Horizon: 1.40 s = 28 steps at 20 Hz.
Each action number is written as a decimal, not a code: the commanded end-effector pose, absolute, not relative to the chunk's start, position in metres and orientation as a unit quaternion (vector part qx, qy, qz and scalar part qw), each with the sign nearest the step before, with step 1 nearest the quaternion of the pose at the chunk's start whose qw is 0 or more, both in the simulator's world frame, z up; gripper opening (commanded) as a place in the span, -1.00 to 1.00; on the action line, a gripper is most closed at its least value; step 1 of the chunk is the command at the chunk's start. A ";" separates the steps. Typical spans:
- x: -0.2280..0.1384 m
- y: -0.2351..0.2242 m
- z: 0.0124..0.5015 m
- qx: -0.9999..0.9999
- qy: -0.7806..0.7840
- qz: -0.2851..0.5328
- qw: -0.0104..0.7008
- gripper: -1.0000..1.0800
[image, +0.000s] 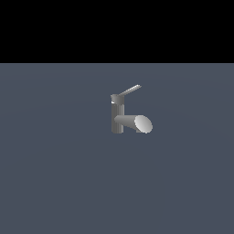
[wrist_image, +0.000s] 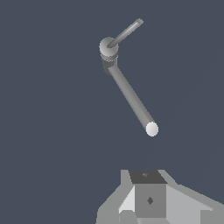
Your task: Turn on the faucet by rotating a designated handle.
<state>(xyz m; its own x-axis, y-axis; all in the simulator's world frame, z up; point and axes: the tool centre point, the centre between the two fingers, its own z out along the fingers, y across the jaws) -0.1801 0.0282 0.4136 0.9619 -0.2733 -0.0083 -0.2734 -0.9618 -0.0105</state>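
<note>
Grey faucet (image: 118, 116) stands at the centre of the exterior frame, its handle (image: 129, 90) slanting toward the upper right. Gripper (wrist_image: 151, 203) hangs well apart from it; whether it is parted or closed cannot be told.

Faucet (image: 119, 119) grey, metallic, smooth; handle (image: 129, 90) likewise.

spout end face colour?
Pale, near-white oval on the grey spout; the end face shows best in the exterior view.

Flat dark blue-grey surface (image: 55, 173), plain all over. Only the faucet (image: 118, 116) stands on it (upright post, base touching), near the middle in the exterior view.
</note>
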 end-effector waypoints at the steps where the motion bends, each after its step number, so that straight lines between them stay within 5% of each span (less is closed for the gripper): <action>1: -0.163 0.032 0.399 -0.986 0.169 0.003 0.006 -1.00; 28: 0.025 -0.003 0.254 -0.877 0.480 0.001 0.003 -1.00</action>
